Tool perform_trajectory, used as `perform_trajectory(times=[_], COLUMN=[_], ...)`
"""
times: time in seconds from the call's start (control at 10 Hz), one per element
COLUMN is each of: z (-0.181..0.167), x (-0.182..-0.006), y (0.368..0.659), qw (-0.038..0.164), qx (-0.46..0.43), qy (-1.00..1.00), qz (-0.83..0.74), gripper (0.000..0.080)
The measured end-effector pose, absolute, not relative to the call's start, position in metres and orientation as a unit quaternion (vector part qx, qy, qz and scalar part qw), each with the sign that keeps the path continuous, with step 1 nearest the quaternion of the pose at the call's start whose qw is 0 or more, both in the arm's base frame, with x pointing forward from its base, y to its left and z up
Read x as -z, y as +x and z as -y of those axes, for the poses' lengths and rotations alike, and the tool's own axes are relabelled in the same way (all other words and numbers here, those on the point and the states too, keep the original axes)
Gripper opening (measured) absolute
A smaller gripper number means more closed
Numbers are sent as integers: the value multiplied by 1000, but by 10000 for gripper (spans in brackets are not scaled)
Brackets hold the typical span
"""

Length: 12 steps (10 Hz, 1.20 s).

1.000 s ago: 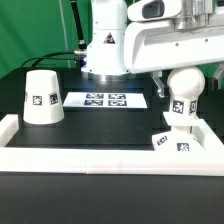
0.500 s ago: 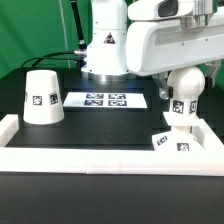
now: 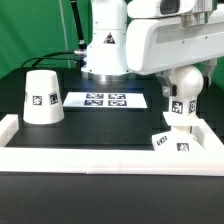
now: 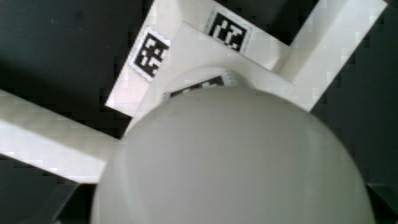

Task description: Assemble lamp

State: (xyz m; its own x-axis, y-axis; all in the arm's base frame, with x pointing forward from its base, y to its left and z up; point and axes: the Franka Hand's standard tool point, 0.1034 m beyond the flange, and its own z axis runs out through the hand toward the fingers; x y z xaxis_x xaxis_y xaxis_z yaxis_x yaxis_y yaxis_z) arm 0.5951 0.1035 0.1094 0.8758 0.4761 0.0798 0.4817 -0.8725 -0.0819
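The white ball bulb (image 3: pixel 184 88) stands upright on its short stem on the flat square base plate (image 3: pixel 172 143), in the corner of the table at the exterior view's right. My gripper (image 3: pixel 184 80) hangs straight over the bulb, with its fingers on both sides of the ball, closed on it. In the wrist view the bulb (image 4: pixel 222 155) fills most of the picture, the tagged base plate (image 4: pixel 187 75) shows behind it, and my fingertips show at the bottom left and right edges. The truncated-cone shade (image 3: pixel 41 97) stands alone at the exterior view's left.
The marker board (image 3: pixel 105 100) lies flat in the middle at the back, in front of the arm's white pedestal (image 3: pixel 105 50). The white rim (image 3: pixel 90 158) frames the black table, and the base plate sits against its corner.
The arm's hand has turned slightly over the bulb. Bulb, base plate and shade stay where they were.
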Motion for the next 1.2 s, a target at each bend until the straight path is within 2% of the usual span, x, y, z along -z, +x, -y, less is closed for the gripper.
perform_trajectory(times=[0.3, 0.8, 1.2], z=[-103, -97, -96], x=[-109, -109, -109], y=[595, 596, 596], qw=[52, 59, 61], qx=[27, 14, 8], qy=[-975, -993, -976], qz=[216, -99, -209], gripper=[576, 577, 578])
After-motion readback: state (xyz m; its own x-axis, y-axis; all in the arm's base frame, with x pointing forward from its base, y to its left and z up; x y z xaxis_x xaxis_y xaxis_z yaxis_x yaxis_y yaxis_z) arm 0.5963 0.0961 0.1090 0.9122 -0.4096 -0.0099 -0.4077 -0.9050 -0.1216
